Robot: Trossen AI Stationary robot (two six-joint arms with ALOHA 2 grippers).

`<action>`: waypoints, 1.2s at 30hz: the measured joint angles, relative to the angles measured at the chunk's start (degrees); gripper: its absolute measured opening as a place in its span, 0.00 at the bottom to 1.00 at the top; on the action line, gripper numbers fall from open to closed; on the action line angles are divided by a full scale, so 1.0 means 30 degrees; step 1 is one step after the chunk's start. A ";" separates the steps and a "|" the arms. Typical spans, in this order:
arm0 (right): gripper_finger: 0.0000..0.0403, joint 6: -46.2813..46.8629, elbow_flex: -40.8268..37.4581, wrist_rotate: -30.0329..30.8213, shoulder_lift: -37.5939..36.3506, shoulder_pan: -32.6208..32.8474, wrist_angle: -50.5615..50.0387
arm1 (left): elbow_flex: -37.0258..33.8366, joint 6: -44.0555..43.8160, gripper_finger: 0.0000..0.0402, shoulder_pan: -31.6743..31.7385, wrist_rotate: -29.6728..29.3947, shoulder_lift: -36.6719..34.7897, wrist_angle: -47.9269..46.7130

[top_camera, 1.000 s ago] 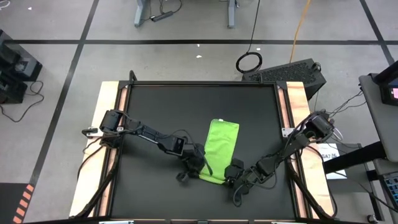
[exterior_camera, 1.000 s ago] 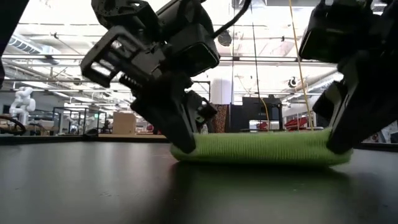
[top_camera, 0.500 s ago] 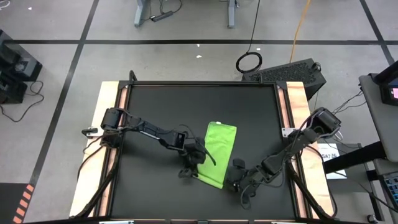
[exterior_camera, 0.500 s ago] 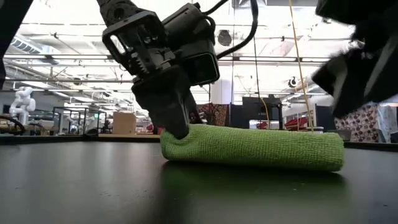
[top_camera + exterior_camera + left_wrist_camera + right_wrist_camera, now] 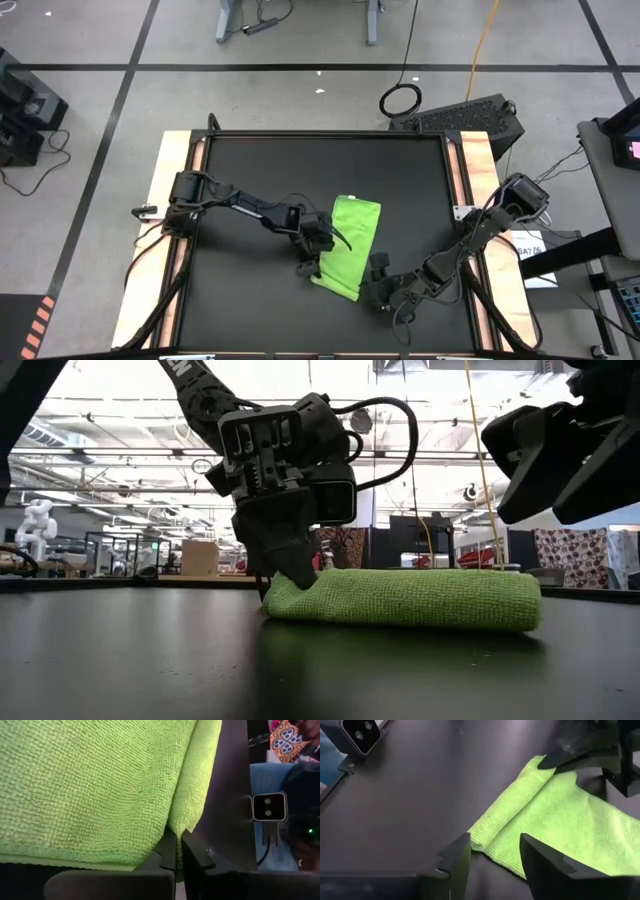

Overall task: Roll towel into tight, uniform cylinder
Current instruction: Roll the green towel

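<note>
The lime-green towel (image 5: 352, 238) lies on the black mat (image 5: 250, 170), right of the middle, with its near end turned over into a low roll (image 5: 506, 822). My left gripper (image 5: 314, 263) stands at the roll's left end, shut on it. My right gripper (image 5: 376, 283) hovers open just off the roll's right end, raised above the mat in the low view (image 5: 545, 455). Its fingers (image 5: 457, 857) straddle the towel's edge and touch nothing. In the low view the towel (image 5: 410, 600) shows as a thick green band. My left gripper pinches the left end of the towel's rolled near edge (image 5: 176, 822) between its two fingers, on the fold. The fingers (image 5: 290, 565) come from above, slanting in from the table's left. The towel stays flat on the mat, and the pinched corner is drawn up slightly.
Wooden strips (image 5: 180, 170) border the mat on the left and right. A paper (image 5: 532, 250) lies beyond the right strip. Bare mat spreads to the far side and left of the towel. Beyond the table's far right corner sit a dark case (image 5: 470, 115) and a cable coil (image 5: 400, 100).
My right gripper has opened, let go of the roll's right end, and risen, drawing back toward the near edge. My left gripper has kept its hold, tipped more upright and gone a little right. The towel's near end has stayed rolled, about as thick as before; its far end has stayed.
</note>
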 joint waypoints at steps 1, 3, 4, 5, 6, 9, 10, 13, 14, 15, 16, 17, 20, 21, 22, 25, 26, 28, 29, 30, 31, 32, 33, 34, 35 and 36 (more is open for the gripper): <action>0.38 -0.0125 0.0007 0.0000 0.0083 -0.0001 0.0055 | 0.0000 -0.0149 0.02 0.0000 -0.0011 0.0087 0.0047; 0.37 -0.0360 0.0007 -0.0017 0.0216 -0.0001 0.0063 | -0.0007 -0.0465 0.02 0.0005 -0.0010 0.0153 0.0072; 0.36 -0.0413 0.0007 -0.0027 0.0363 -0.0001 0.0177 | -0.0008 -0.0587 0.02 0.0001 -0.0022 0.0166 0.0082; 0.36 -0.0434 0.0007 -0.0038 0.0497 0.0007 0.0332 | -0.0015 -0.0619 0.02 0.0015 -0.0021 0.0166 0.0082; 0.35 -0.0470 0.0007 -0.0066 0.0663 0.0065 0.0458 | -0.0015 -0.0666 0.02 0.0022 -0.0022 0.0173 0.0079; 0.35 -0.0925 0.0007 -0.0070 0.1169 0.0189 0.1245 | -0.0015 -0.1009 0.02 0.0145 -0.0022 0.0194 0.0081; 0.36 -0.1166 0.0007 -0.0053 0.1335 0.0218 0.1599 | -0.0015 -0.1117 0.02 0.0185 -0.0023 0.0202 0.0082; 0.37 -0.1819 0.0031 0.0057 0.1725 0.0225 0.2405 | -0.0022 -0.1551 0.02 0.0280 -0.0017 0.0217 0.0077; 0.38 -0.1885 0.0138 0.0063 0.1883 0.0213 0.2342 | -0.0022 -0.1620 0.02 0.0297 -0.0015 0.0219 0.0077; 0.39 -0.1987 0.0308 0.0113 0.2068 0.0210 0.2214 | -0.0022 -0.1693 0.02 0.0302 -0.0015 0.0224 0.0046; 0.39 -0.2116 0.0473 0.0108 0.2265 0.0193 0.2131 | -0.0032 -0.1718 0.02 0.0306 -0.0015 0.0224 -0.0004; 0.39 -0.2262 0.0665 0.0114 0.2493 0.0155 0.1986 | -0.0044 -0.1760 0.02 0.0306 -0.0027 0.0236 -0.0020; 0.38 -0.2422 0.1291 0.0093 0.3241 0.0115 0.1460 | -0.0044 -0.2124 0.02 0.0321 -0.0029 0.0239 -0.0012; 0.38 -0.2416 0.1420 0.0080 0.3478 0.0108 0.1242 | -0.0044 -0.2151 0.02 0.0321 -0.0043 0.0239 -0.0025; 0.37 -0.2400 0.1557 0.0088 0.3700 0.0101 0.0998 | -0.0044 -0.2152 0.02 0.0321 -0.0044 0.0239 -0.0072; 0.35 -0.1581 0.1719 0.0493 0.4261 0.0101 0.0676 | -0.0051 -0.2171 0.02 0.0321 -0.0044 0.0239 -0.0149; 0.34 -0.1154 0.1719 0.0761 0.4367 0.0101 0.0559 | -0.0051 -0.2167 0.02 0.0321 -0.0044 0.0239 -0.0182; 0.32 -0.0612 0.1722 0.1279 0.4430 0.0119 0.0368 | -0.0058 -0.2167 0.02 0.0287 -0.0023 0.0239 -0.0271; 0.31 -0.0453 0.1727 0.1508 0.4430 0.0121 0.0243 | -0.0058 -0.2172 0.02 0.0243 -0.0022 0.0239 -0.0415; 0.31 -0.0411 0.1727 0.1614 0.4430 0.0101 0.0204 | -0.0058 -0.2159 0.02 0.0196 -0.0022 0.0239 -0.0686; 0.30 -0.0405 0.1727 0.1676 0.4430 0.0101 0.0205 | -0.0058 -0.2059 0.02 0.0163 -0.0022 0.0231 -0.0938; 0.29 -0.0398 0.1727 0.1745 0.4430 0.0101 0.0198 | -0.0058 -0.1868 0.02 0.0109 -0.0041 0.0228 -0.1160; 0.28 -0.0332 0.1727 0.1869 0.4430 0.0094 0.0192 | -0.0058 -0.1616 0.02 0.0052 -0.0090 0.0217 -0.1417; 0.28 -0.0129 0.1727 0.1967 0.4430 0.0094 0.0166 | -0.0058 -0.1410 0.02 0.0006 -0.0180 0.0217 -0.1629; 0.27 0.0199 0.1727 0.2044 0.4430 0.0090 0.0087 | -0.0058 -0.1206 0.02 -0.0060 -0.0260 0.0217 -0.1809; 0.26 0.0515 0.1727 0.2117 0.4430 0.0061 -0.0007 | -0.0058 -0.1089 0.02 -0.0094 -0.0335 0.0210 -0.1891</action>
